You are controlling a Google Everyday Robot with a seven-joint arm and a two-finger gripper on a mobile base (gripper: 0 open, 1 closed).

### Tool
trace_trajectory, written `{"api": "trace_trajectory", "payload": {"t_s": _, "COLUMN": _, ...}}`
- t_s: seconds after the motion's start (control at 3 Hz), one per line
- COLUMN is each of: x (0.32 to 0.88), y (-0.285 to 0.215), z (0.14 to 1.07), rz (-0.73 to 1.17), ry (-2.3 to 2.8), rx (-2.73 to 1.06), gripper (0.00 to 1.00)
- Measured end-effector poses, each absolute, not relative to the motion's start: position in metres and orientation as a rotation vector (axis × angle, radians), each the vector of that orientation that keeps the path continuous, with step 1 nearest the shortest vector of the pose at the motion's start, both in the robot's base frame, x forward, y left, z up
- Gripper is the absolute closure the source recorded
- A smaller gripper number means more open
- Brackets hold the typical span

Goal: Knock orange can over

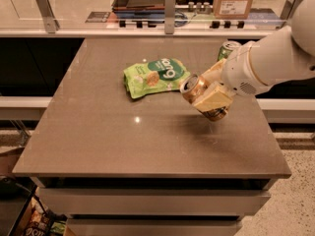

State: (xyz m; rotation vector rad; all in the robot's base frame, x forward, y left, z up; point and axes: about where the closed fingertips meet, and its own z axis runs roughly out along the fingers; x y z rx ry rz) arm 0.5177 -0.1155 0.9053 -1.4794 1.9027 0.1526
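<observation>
Above the right half of the grey stone counter (123, 146), the tan pincer (203, 90) clasps the tilted orange-tan aluminium drink can (193, 87)

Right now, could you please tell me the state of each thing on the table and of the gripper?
orange can: tilted steeply, silver top toward the snack bag, held in the gripper.
gripper: over the table's right side, shut on the orange can.
green can: upright, behind the arm.
snack bag: lying flat.
</observation>
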Motion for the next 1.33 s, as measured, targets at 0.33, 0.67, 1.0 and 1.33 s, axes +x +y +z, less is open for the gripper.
{"api": "trace_trajectory", "payload": {"t_s": 0.33, "x": 0.515, "y": -0.12, "z": 0.894, "rz": 0.097, "ry": 1.95, "rx": -1.501, "gripper": 1.0}}
{"api": "trace_trajectory", "payload": {"t_s": 0.67, "x": 0.51, "y": -0.12, "z": 0.88, "rz": 0.011, "ry": 2.017, "rx": -1.564, "gripper": 1.0}}
{"api": "trace_trajectory", "payload": {"t_s": 1.0, "x": 0.505, "y": -0.121, "z": 0.867, "rz": -0.104, "ry": 2.075, "rx": -1.646, "gripper": 1.0}}
{"api": "trace_trajectory", "payload": {"t_s": 1.33, "x": 0.499, "y": -0.12, "z": 0.857, "rz": -0.19, "ry": 2.116, "rx": -1.714, "gripper": 1.0}}
